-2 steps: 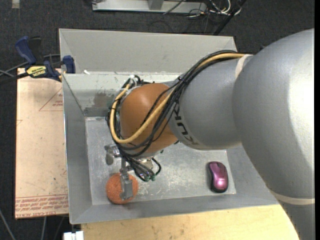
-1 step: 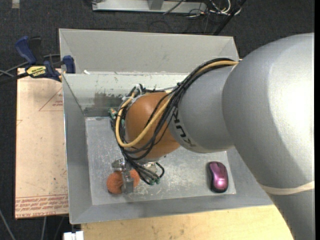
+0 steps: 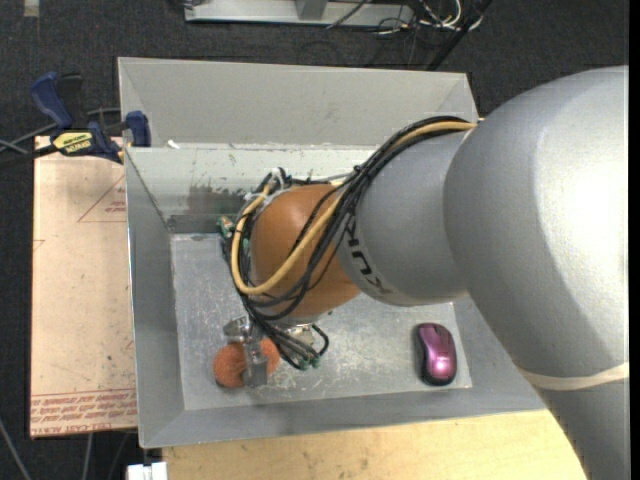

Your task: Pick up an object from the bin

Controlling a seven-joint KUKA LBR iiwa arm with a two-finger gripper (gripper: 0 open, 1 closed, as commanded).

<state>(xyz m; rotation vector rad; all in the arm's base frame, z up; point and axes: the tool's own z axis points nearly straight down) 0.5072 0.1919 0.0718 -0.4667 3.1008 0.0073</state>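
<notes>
My gripper (image 3: pixel 254 356) is low in the bin's near left corner, under the arm's orange cover. A small orange round thing (image 3: pixel 228 369) lies on the bin floor right against the gripper's left side, partly hidden by it. Whether the gripper holds it I cannot tell. A magenta computer mouse (image 3: pixel 436 353) lies apart from the gripper at the near right of the bin floor, lengthwise towards the front wall.
The arm and its cables cover the middle and back of the bin floor. The bin's front wall runs just below the gripper and its left wall is close by. Bare floor lies between the gripper and the mouse.
</notes>
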